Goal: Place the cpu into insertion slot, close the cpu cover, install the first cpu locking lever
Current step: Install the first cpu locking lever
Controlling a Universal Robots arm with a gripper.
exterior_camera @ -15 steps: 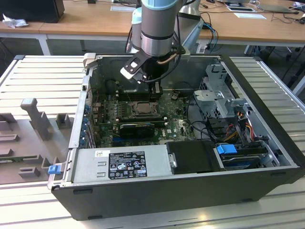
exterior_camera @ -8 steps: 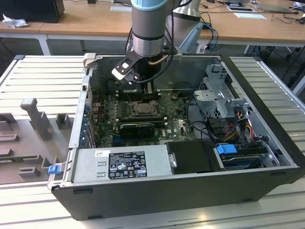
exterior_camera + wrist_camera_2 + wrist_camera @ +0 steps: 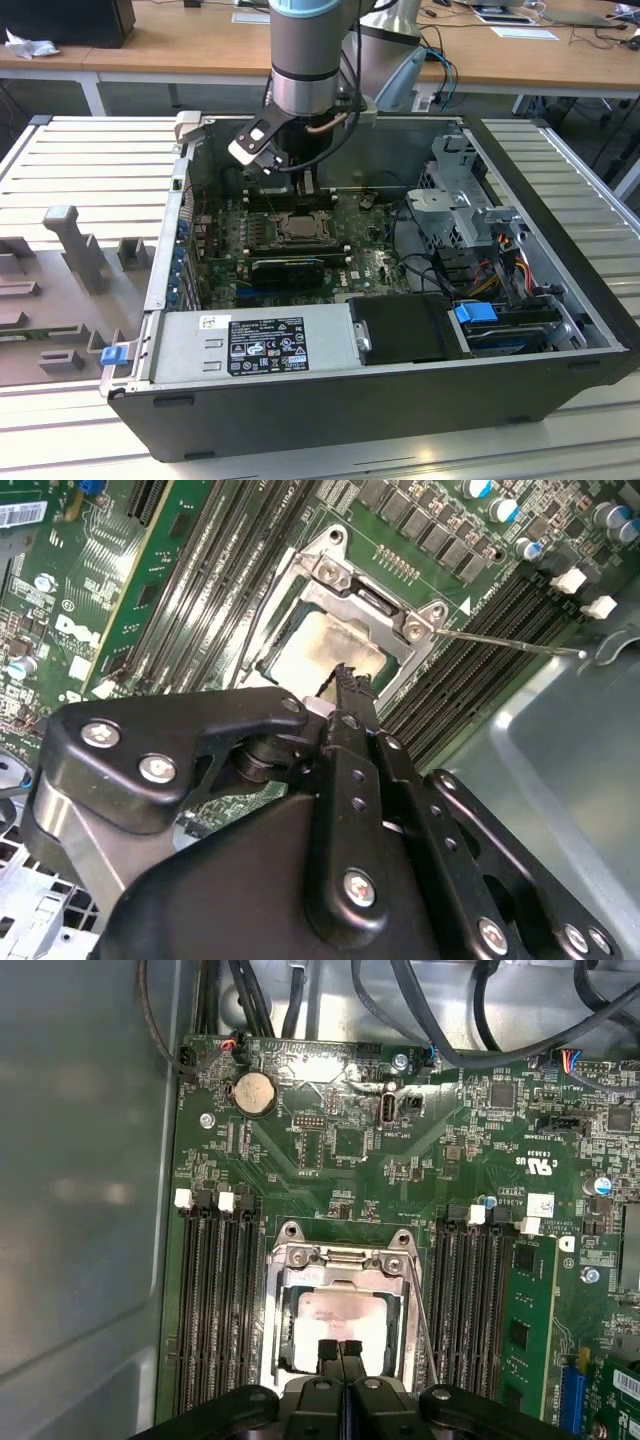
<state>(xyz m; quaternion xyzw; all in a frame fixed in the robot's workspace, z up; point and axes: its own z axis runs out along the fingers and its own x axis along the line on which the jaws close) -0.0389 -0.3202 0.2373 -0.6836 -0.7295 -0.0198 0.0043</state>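
Exterior view: my arm reaches down from the upper middle of the frame into a big black open computer case (image 3: pixel 400 400). My black gripper (image 3: pixel 300 195) hangs low over the small square dark insertion slot with the metal rim (image 3: pixel 297 228), which sits near the middle of the flat green motherboard (image 3: pixel 365 262).

In both wrist views my two fingertips are pressed tight together, with no gap between them and nothing held. My gripper (image 3: pixel 340 1352) (image 3: pixel 348 685) has its tips right over one edge of the socket.

The small flat square cpu with the pale silver-beige face (image 3: pixel 335 1318) (image 3: pixel 318 650) lies inside the slot. The thin square silver-grey metal cpu cover with the window (image 3: pixel 340 1258) (image 3: pixel 378 602) is folded down over it, and the cpu's face shows through the window. I cannot tell if my tips touch the cpu or just float above it.

A thin silver wire lever (image 3: pixel 500 640) (image 3: pixel 424 1330) starts at one corner of the cover. In the second wrist view it pokes out sideways over the long black memory slots (image 3: pixel 480 615) toward the grey metal wall of the case (image 3: pixel 560 740). More long black memory slots (image 3: pixel 210 1300) run along both sides of the socket.
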